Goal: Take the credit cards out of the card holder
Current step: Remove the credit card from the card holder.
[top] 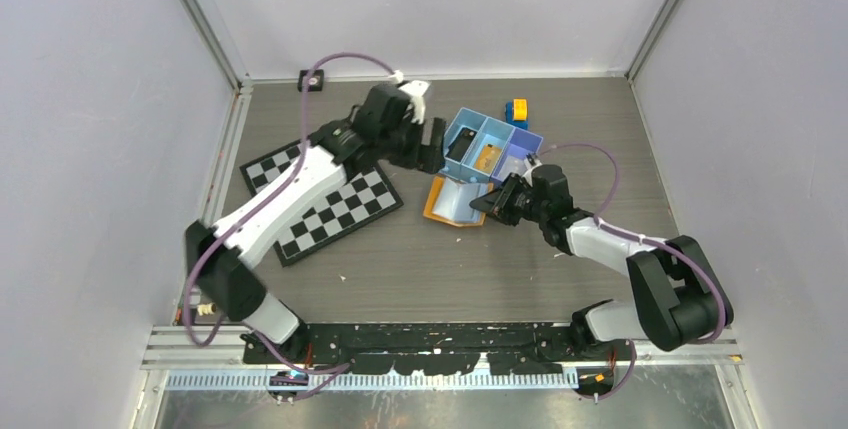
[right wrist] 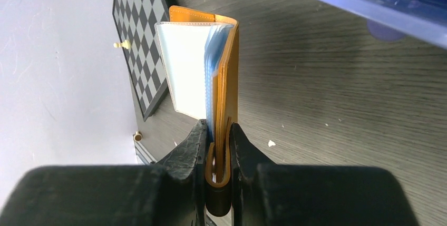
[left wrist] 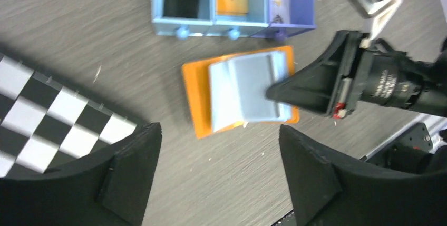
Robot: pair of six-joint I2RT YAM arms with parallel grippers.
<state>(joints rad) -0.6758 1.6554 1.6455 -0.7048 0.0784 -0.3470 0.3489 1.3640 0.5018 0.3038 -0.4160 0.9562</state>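
The orange card holder (top: pixel 447 204) is held open above the table just in front of the blue tray, its greyish clear sleeves (left wrist: pixel 248 91) fanned up. My right gripper (top: pixel 492 203) is shut on the holder's right edge. In the right wrist view the orange cover and tab (right wrist: pixel 230 78) are pinched between the fingers of that gripper (right wrist: pixel 216 131), and the sleeves (right wrist: pixel 184 68) stand open to the left. My left gripper (top: pixel 432 145) is open and empty, hovering above the holder's left side. In the left wrist view the left gripper (left wrist: pixel 219 136) is wide open facing the holder. No card shows in the sleeves.
The blue three-compartment tray (top: pixel 467 121) stands behind the holder and holds a black item (top: pixel 458 146) and an orange card (top: pixel 487 157). A yellow-and-blue block (top: pixel 517 111) sits behind it. A checkered board (top: pixel 330 204) lies at the left.
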